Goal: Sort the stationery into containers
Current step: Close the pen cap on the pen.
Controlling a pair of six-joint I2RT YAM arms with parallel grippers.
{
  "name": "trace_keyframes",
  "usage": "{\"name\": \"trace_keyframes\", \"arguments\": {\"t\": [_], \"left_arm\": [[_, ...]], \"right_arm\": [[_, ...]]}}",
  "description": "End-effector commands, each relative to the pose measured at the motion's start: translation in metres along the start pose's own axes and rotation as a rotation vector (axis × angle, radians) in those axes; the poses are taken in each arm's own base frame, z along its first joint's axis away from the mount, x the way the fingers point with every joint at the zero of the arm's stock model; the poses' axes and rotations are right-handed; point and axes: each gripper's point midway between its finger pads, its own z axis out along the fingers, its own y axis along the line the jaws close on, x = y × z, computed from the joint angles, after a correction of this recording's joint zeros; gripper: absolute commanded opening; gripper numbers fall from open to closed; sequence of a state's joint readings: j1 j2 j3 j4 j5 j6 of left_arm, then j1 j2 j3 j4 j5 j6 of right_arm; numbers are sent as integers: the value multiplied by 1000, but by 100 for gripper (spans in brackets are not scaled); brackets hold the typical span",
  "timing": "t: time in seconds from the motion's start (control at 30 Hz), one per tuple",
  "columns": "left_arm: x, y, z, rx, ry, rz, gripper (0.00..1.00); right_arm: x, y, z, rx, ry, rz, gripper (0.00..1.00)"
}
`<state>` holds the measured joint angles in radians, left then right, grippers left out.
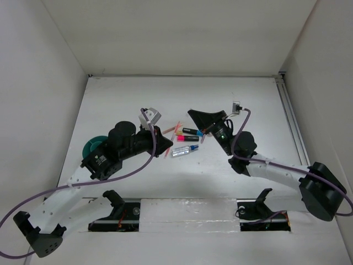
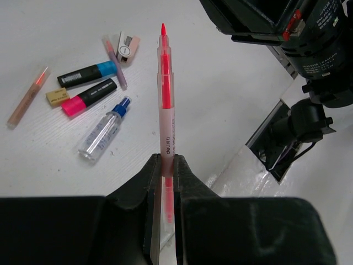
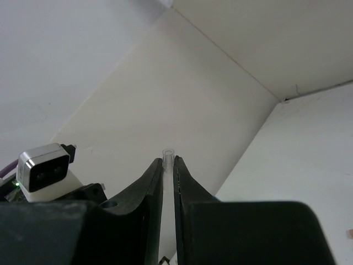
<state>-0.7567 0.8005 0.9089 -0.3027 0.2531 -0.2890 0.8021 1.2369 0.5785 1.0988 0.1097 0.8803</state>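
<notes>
My left gripper (image 2: pixel 168 161) is shut on a red pen (image 2: pixel 165 99) with a translucent body, its tip pointing away over the table. In the top view the same gripper (image 1: pixel 158 144) hangs just left of the loose stationery. A small clear tube (image 3: pixel 167 154), like a pen cap, sticks out where my right gripper (image 3: pixel 168 161) is shut on it. On the table lie a blue-ended black marker (image 2: pixel 88 73), a pink-ended one (image 2: pixel 88 95), a clear blue-capped bottle (image 2: pixel 103 132), a pale orange pencil (image 2: pixel 27 98) and a beige eraser (image 2: pixel 57 96). The teal cup (image 1: pixel 90 146) sits behind my left arm, partly hidden.
A lilac pen (image 2: pixel 116 63) and a small sharpener (image 2: pixel 128 47) lie beyond the markers. My right gripper (image 1: pixel 193 114) hovers right of the pile, facing left. White walls close the table in on three sides, and a metal rail (image 1: pixel 292 127) runs along the right edge.
</notes>
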Motion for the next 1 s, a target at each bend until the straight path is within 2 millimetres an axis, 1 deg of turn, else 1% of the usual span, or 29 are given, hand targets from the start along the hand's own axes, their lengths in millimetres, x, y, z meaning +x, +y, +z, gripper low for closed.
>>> {"name": "trace_keyframes", "arguments": {"t": [0.0, 0.03, 0.07, 0.13, 0.2, 0.3, 0.33, 0.37, 0.4, 0.5, 0.63, 0.67, 0.87, 0.9, 0.97], "left_arm": [[-7, 0, 2, 4, -29, 5, 0], [-7, 0, 2, 4, -29, 5, 0], [-7, 0, 2, 4, -29, 5, 0], [-7, 0, 2, 4, -29, 5, 0], [-7, 0, 2, 4, -29, 5, 0], [-7, 0, 2, 4, -29, 5, 0], [-7, 0, 2, 4, -29, 5, 0], [-5, 1, 5, 1, -20, 3, 0], [-5, 0, 4, 9, -17, 3, 0], [-1, 1, 6, 3, 0, -1, 0], [1, 3, 8, 0, 8, 6, 0], [1, 3, 8, 0, 8, 6, 0], [-1, 2, 6, 4, -2, 9, 0], [-1, 2, 6, 4, -2, 9, 0], [-1, 2, 6, 4, -2, 9, 0]], "right_arm": [[-20, 24, 9, -77, -91, 43, 0], [-15, 24, 10, -79, -81, 59, 0], [-17, 26, 10, -88, -88, 61, 0], [-12, 22, 11, -82, -82, 69, 0], [-14, 24, 11, -91, -89, 71, 0], [-8, 27, 10, -115, -59, 77, 0], [-10, 30, 10, -125, -65, 89, 0], [-7, 30, 10, -131, -57, 98, 0], [-10, 33, 10, -143, -66, 100, 0], [-8, 34, 10, -150, -57, 108, 0], [-2, 38, 11, -173, -28, 114, 0], [5, 40, 10, -184, -9, 118, 0], [8, 39, 10, -189, 0, 127, 0], [12, 38, 8, -186, 12, 131, 0], [13, 38, 8, -185, 12, 131, 0]]}}
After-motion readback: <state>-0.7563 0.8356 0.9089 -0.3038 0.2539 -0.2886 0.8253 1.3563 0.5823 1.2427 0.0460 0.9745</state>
